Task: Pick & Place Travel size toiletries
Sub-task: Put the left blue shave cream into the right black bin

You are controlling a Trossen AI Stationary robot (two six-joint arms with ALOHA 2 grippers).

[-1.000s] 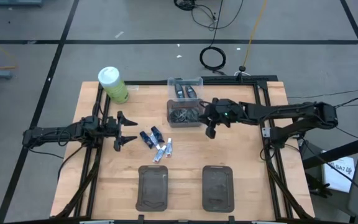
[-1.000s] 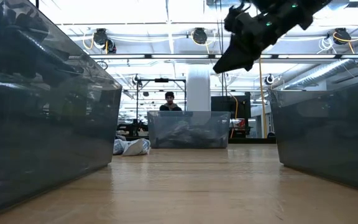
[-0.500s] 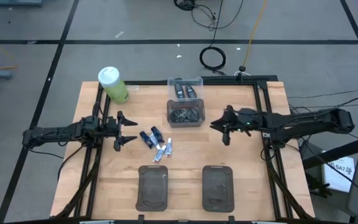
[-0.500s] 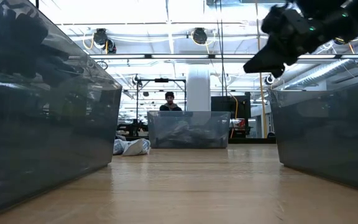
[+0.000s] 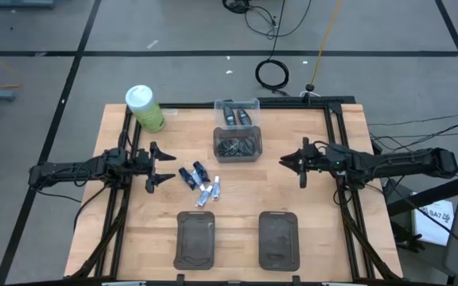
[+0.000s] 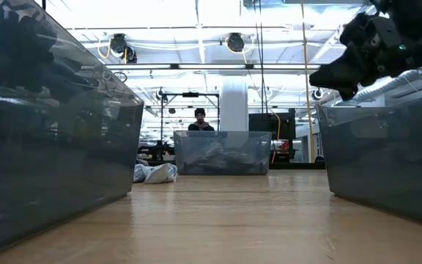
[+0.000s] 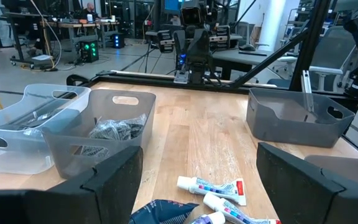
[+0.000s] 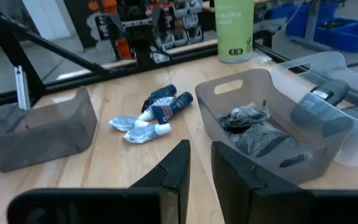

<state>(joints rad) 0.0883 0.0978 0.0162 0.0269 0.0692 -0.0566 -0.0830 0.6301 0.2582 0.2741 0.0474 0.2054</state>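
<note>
The travel size toiletries lie loose on the wooden table: dark blue mini tubes (image 5: 191,175) (image 8: 164,103) and white-and-pale-blue mini tubes (image 5: 210,191) (image 7: 212,185) (image 8: 135,128). More small dark items fill a grey see-through bin (image 5: 238,146) (image 8: 260,134). My left gripper (image 5: 168,167) hovers open just left of the loose tubes. My right gripper (image 5: 285,162) (image 6: 341,73) is shut and hangs in the air to the right of the bin, pointing toward it and holding nothing.
A clear bin with dark bottles (image 5: 237,113) stands behind the grey one. A big green bottle with a white cap (image 5: 144,106) is at the far left. Two dark grey trays (image 5: 196,238) (image 5: 279,238) sit at the near edge. A person shows far behind the table (image 6: 199,119).
My right gripper has drawn back from over the grey bin's right end toward the table's right edge, still pointing at the bin. The loose tubes have not moved.
</note>
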